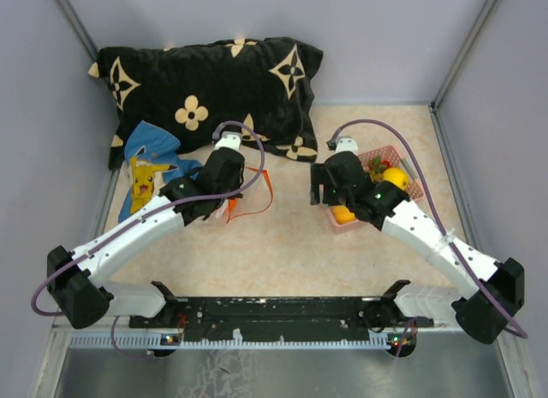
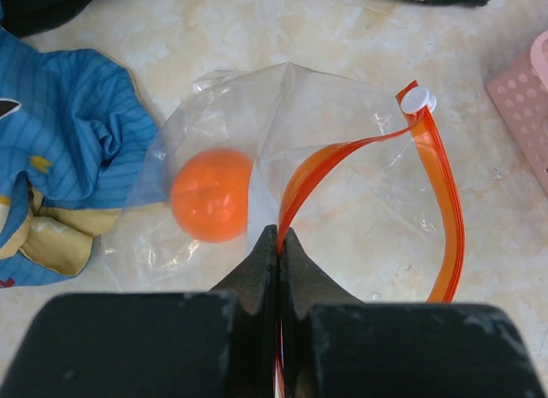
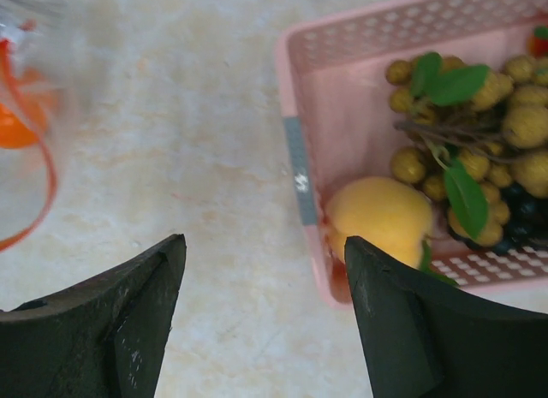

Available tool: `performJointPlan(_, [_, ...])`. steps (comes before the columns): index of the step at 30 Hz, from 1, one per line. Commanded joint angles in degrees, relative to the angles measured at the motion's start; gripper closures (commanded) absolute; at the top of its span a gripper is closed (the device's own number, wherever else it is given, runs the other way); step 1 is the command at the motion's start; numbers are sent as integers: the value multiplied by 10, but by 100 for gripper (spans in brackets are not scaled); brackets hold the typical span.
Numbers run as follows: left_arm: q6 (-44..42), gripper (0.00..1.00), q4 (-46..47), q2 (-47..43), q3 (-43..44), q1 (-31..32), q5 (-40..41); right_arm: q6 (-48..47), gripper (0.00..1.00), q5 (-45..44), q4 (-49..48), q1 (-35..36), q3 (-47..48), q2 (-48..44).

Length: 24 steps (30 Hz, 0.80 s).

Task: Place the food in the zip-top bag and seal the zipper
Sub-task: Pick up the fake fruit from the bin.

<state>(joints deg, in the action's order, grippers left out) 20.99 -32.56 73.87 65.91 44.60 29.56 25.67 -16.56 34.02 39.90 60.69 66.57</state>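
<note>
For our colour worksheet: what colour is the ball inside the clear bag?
The ball is orange, clearest in the left wrist view.

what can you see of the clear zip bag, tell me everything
The zip-top bag is clear, crinkly plastic hanging from the left pincer, mouth gaping. Its orange-red zipper curves open, with a white slider at one end. One orange ball sits inside. The left pincer is shut on the zipper.

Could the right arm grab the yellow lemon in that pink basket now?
Probably yes: the right gripper is open beside the pink basket, and the lemon lies uncovered at its far end.
</note>
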Motion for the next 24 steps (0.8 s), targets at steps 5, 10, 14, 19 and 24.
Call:
performJointPlan(5, [-3,100,7,-12,-6,-2,0,50,25,-99,66,-29,-61,-17])
performJointPlan(10, [-2,100,5,-11,-7,-2,-2,73,26,-110,38,-47,-110,-15])
performJointPlan(14, [-2,100,5,-8,-6,-2,-5,78,29,-123,8,-57,-134,-14])
performJointPlan(19, [-2,100,6,-4,-4,-2,-8,75,29,-115,-30,-78,-154,1])
performJointPlan(24, [-3,100,3,-4,-6,-2,-6,64,30,-83,-63,-97,-162,29])
